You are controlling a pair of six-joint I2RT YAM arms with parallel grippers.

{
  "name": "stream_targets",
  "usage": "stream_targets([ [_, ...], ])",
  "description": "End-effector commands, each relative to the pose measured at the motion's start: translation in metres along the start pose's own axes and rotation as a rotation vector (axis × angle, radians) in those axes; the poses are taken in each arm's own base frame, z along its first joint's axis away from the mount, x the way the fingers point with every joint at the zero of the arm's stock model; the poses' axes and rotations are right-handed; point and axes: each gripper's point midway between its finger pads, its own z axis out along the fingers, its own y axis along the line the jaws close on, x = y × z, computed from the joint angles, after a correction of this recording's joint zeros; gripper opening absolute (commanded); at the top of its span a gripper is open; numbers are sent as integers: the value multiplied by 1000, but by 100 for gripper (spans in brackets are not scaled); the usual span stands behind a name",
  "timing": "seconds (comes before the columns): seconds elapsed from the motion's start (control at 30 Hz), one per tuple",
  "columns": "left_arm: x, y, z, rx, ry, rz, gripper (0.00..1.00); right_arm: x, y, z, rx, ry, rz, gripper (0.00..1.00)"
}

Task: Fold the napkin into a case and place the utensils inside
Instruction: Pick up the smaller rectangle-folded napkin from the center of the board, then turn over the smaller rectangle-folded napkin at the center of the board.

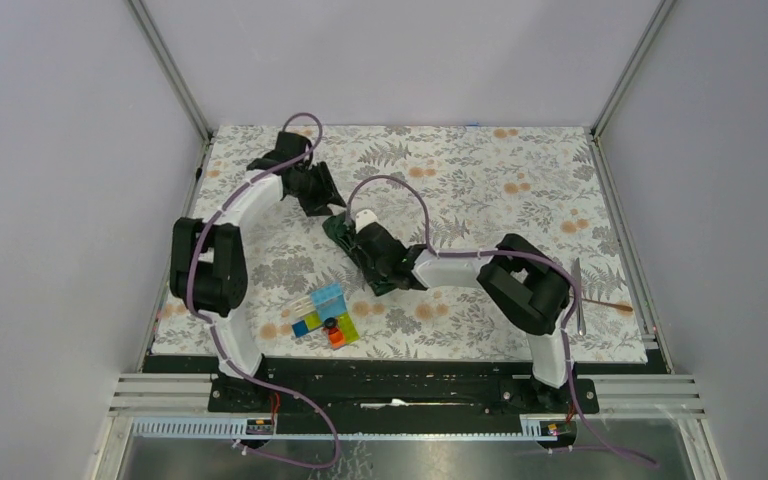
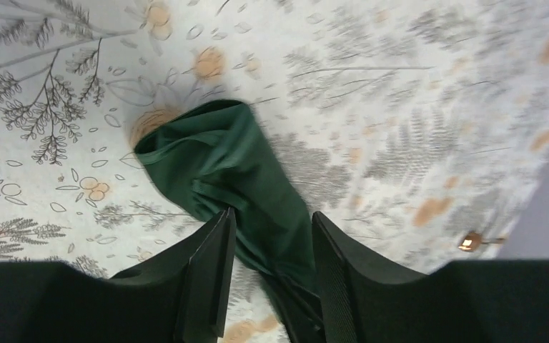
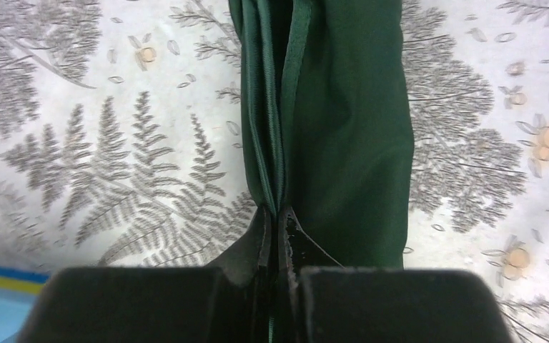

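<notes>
Now, with the right hand (image 3: 275,236) pinched shut on the napkin (image 3: 343,128) on the table (image 1: 520,160) and the left hand (image 2: 271,218) half open in the air above it, seemingly not gripping, a tug could pull the folds apart.
</notes>
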Motion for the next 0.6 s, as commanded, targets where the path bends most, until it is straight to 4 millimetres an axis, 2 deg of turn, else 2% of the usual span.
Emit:
stream_targets([
  [0.0, -33, -48, -83, 176, -109, 87, 51, -29, 32, -23, -271, -18, 150, 0],
  [0.13, -38, -40, -112, 183, -161, 102, 54, -56, 29, -37, -464, -37, 357, 0],
  [0.3, -22, -28, -112, 180, -129, 96, 55, -68, 5, -44, -640, -15, 699, 0],
  [0.43, -10, -25, -105, 207, -100, 83, 55, -62, -22, -40, -765, 18, 962, 0],
  [0.57, -2, -28, -99, 249, -73, 61, 55, -54, -51, -37, -821, -4, 1105, 0],
])
